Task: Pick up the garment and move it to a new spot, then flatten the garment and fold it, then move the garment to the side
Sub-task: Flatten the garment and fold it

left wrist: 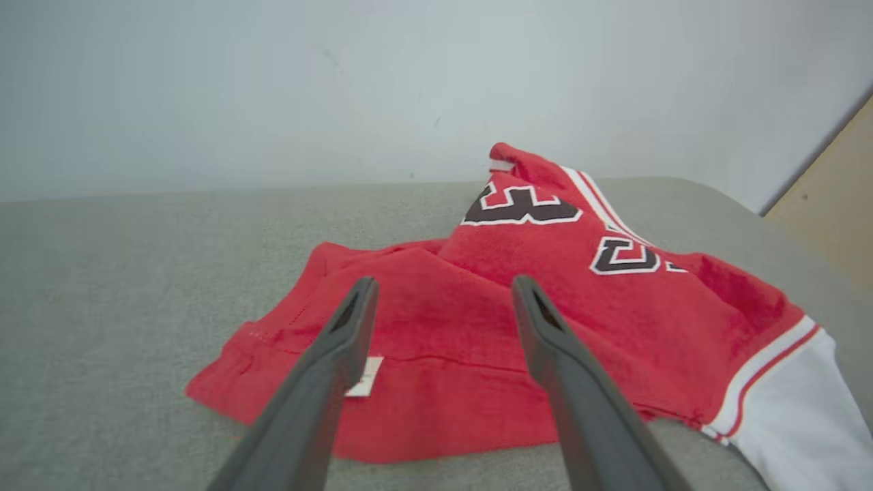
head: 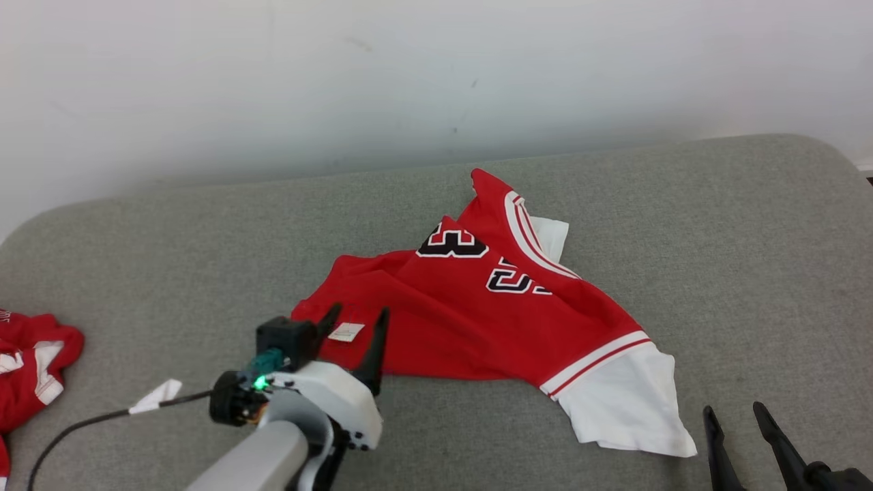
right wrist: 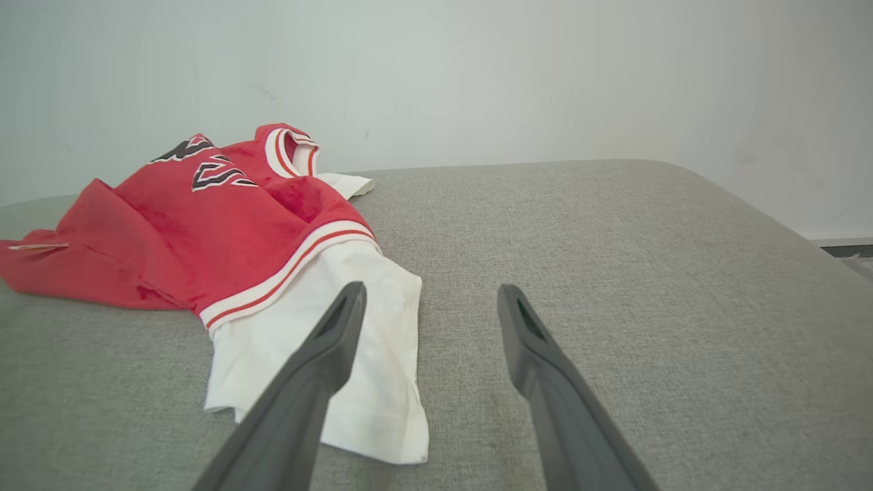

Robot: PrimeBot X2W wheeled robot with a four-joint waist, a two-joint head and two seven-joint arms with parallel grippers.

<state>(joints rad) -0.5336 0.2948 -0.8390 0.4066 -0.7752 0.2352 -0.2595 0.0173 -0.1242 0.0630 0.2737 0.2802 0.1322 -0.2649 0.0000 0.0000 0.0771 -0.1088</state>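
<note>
Jaws spread at a crumpled jersey [head: 464, 320]
The left gripper [head: 361, 310] is held apart over the red hem and label [head: 346, 332], and the right gripper [head: 734, 408] is spread beside the white sleeve [head: 620, 402]. The jersey is laid mid-cushion [head: 750, 259], and a second garment [head: 31, 368] is seen at the left edge.

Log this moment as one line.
stage: pre-grasp | garment: crumpled on grey surface, unfolded | left gripper: open, at red hem | right gripper: open, near white sleeve
</note>
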